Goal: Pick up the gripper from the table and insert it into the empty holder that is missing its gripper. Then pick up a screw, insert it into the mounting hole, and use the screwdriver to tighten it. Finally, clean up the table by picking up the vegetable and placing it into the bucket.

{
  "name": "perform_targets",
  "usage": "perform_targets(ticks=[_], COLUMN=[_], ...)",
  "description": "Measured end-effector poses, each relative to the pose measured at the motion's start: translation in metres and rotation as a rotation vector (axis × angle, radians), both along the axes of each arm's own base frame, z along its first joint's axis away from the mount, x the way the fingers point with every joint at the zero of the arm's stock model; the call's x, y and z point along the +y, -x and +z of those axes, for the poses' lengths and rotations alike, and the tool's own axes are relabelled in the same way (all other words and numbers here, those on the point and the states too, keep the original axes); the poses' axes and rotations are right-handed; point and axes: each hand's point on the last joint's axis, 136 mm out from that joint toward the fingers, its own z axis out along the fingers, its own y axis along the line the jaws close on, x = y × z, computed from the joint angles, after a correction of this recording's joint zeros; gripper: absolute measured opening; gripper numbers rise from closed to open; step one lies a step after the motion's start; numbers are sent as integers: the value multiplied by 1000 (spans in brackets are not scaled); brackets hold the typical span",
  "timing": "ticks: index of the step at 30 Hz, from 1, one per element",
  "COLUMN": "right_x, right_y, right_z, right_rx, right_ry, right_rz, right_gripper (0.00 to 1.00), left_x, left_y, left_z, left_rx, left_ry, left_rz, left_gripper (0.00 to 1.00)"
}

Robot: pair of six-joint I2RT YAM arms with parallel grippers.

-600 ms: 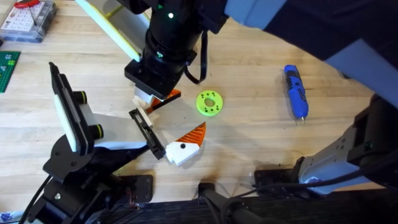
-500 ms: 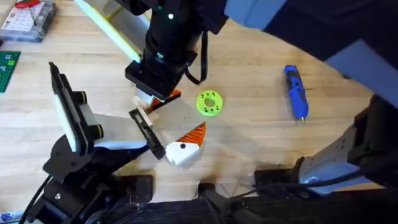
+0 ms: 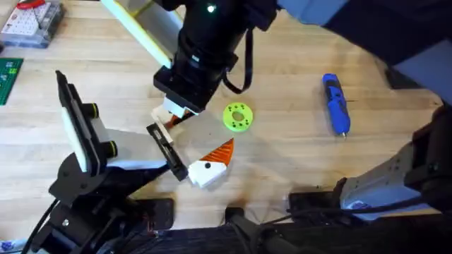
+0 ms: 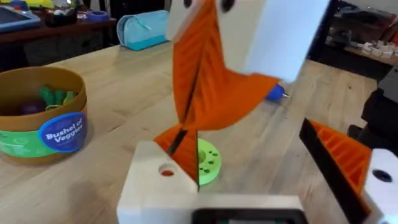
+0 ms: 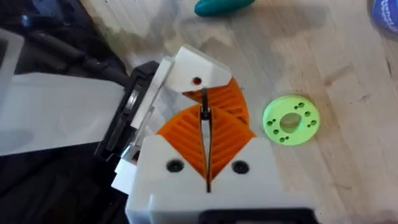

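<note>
While its orange pads press together, the right pincer (image 5: pixel 205 134) grips a thin black screw.

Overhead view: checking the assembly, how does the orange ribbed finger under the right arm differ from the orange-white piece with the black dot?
The orange ribbed finger on its cream block is beneath the right gripper; the dotted orange-white piece is ungrasped, joined to a black plate. The finger's block shows a reddish hole; the dotted piece's shows a black dot. Both are orange ribbed wedges on pale bases.
</note>
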Motion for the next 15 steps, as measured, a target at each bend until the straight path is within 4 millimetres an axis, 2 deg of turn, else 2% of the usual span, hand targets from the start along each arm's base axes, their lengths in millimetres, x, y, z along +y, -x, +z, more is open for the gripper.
perform_targets(ticks=[5,15], right_x=[-5,1], right_y=[4,9], right_z=[0,2], right_rx=[12,32], right_ry=[17,-15], right_rz=[0,39], right_gripper=[8,8], left_x=[0,0], left_y=[0,0], left_z=[0,0], left_rx=[0,0], left_ry=[0,0], left_rz=[0,0], left_gripper=[990,990])
